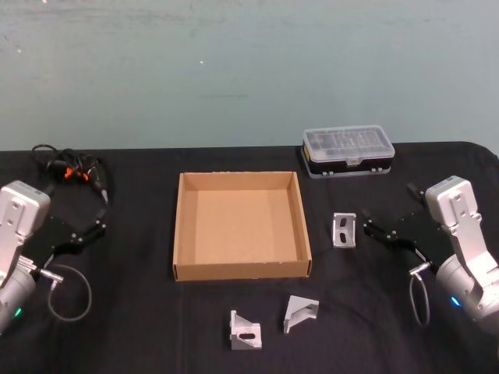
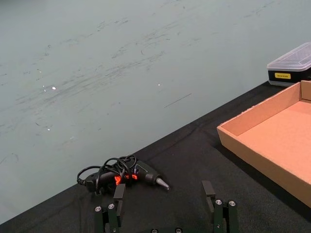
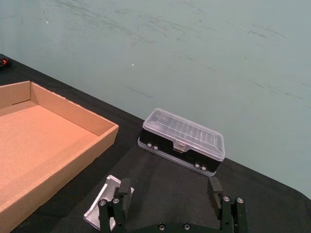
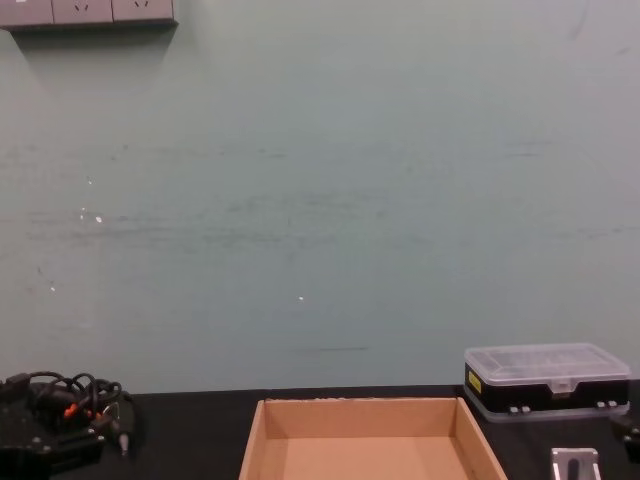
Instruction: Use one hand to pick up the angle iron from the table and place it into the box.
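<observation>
— What's at the far left?
— The left gripper (image 1: 95, 224), low over the desk (image 1: 140, 312), jaws released and holding nothing. A small corded tool (image 1: 72, 168) lies behind it.
— And the middle?
— The box (image 1: 238, 270). In front of it on the desk are one bracket (image 1: 247, 330) and another (image 1: 299, 313).
— The angle iron?
— The angle iron (image 1: 344, 230) stands on the desk just right of the box's right wall, outside it. A clear-lidded black case (image 1: 348, 151) sits farther back.
— Far right?
— The right gripper (image 1: 368, 224), jaws spread and empty, tips close to the angle iron.
</observation>
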`<action>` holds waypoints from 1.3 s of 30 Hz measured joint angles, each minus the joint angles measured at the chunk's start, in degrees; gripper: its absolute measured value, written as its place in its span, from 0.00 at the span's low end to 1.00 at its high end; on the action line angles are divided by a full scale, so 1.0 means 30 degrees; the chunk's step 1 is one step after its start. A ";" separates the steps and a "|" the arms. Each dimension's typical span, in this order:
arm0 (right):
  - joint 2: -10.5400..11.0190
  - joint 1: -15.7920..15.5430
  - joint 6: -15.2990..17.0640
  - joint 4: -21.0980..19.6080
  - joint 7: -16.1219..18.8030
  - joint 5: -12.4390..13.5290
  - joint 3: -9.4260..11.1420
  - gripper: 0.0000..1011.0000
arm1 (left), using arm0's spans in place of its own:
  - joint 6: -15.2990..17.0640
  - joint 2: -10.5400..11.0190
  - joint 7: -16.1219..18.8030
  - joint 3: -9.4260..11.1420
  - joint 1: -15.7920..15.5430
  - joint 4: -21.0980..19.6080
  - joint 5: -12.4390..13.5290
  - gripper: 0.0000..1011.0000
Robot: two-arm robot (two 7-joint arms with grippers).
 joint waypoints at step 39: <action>0.0000 0.0000 0.0001 0.0000 0.0000 0.0000 0.0000 0.99 | 0.0000 0.0000 0.0000 -0.0001 0.0000 0.0000 0.0001 0.99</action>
